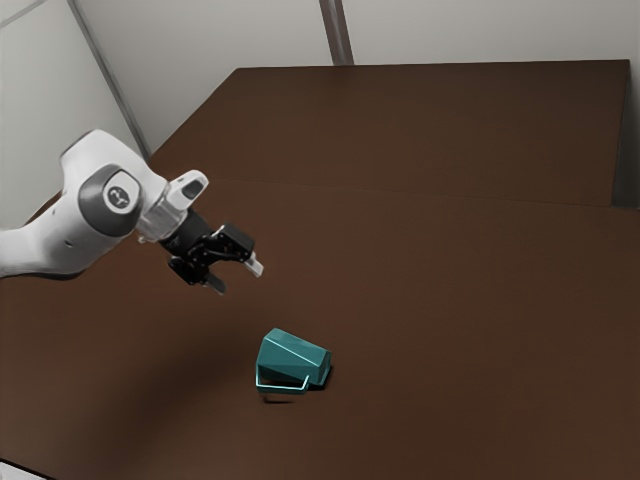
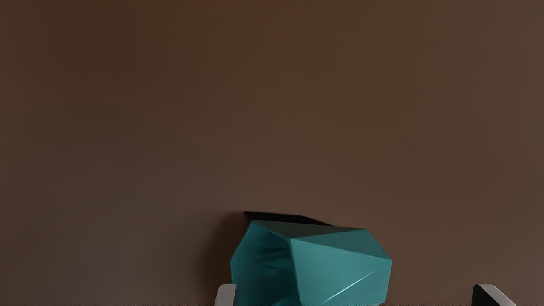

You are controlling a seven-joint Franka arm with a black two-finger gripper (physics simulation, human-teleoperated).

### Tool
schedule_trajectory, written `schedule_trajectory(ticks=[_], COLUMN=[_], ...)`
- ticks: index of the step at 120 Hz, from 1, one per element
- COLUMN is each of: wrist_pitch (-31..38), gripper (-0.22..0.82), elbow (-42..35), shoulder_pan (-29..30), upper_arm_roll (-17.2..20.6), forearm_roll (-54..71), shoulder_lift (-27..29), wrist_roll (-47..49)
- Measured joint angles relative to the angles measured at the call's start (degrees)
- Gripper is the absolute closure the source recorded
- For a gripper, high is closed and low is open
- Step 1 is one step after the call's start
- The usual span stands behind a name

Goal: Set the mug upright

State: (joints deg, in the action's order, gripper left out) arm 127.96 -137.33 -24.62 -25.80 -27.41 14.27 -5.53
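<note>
Mug [image 1: 295,355] lies on its side on table [image 1: 450,300], well in from far edge; mouth [image 2: 264,267] faces sideways. Upright condition not met; we judge that turning mug onto base and releasing it remain. Mug body: teal, hollow, faceted, light gloss along creases; handle [image 1: 285,388] angular. Table surface: dark brown, smooth. Our gripper [image 1: 238,280] hangs above table, clear of mug; fingers [image 2: 226,295] wide apart, empty.

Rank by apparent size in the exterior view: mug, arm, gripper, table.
1. table
2. arm
3. gripper and mug: too close to rank
</note>
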Motion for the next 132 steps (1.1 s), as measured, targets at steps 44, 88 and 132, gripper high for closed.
schedule_trajectory(ticks=[44, 88, 132], wrist_pitch=[7.60, 12.81, 14.77], gripper=[0.00, 0.00, 0.00], elbow=[-9.02, -8.99, -9.21], shoulder_pan=[-0.16, -3.03, -5.89], upper_arm_roll=[-0.22, -0.02, 0.42], forearm_roll=[-0.21, -3.24, -7.77], shoulder_lift=[2.57, -1.00, -2.75], wrist_roll=[-7.95, -13.75, -15.56])
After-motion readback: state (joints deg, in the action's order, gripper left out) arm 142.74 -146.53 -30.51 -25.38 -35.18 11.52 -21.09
